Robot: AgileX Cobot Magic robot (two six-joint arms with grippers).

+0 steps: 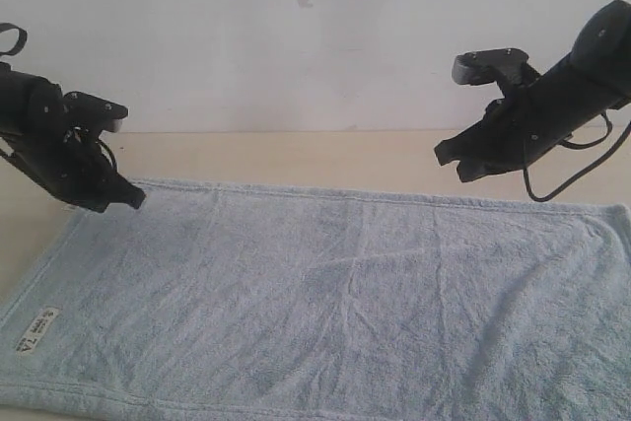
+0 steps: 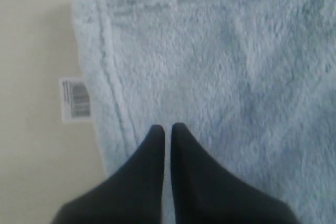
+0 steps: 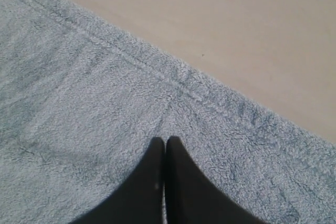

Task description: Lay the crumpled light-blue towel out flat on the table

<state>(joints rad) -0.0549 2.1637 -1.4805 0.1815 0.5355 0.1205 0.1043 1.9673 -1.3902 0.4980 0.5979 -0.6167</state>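
The light-blue towel (image 1: 345,293) lies spread out on the beige table (image 1: 296,157), with faint creases across its middle. Its white label (image 1: 37,328) sits at the near left corner. My left gripper (image 1: 136,200) hovers over the towel's far left corner, shut and holding nothing. In the left wrist view its tips (image 2: 168,128) point at the hemmed edge of the towel (image 2: 220,66), with the label (image 2: 75,99) beside it. My right gripper (image 1: 452,163) hangs above the far edge on the right, shut and empty. Its tips (image 3: 166,140) are over the towel (image 3: 94,108) near the hem.
A white-grey wall (image 1: 296,36) rises behind the table. Bare tabletop shows beyond the towel's far hem (image 3: 220,24) and beside its left edge (image 2: 31,51). The towel runs past the lower and right borders of the exterior view.
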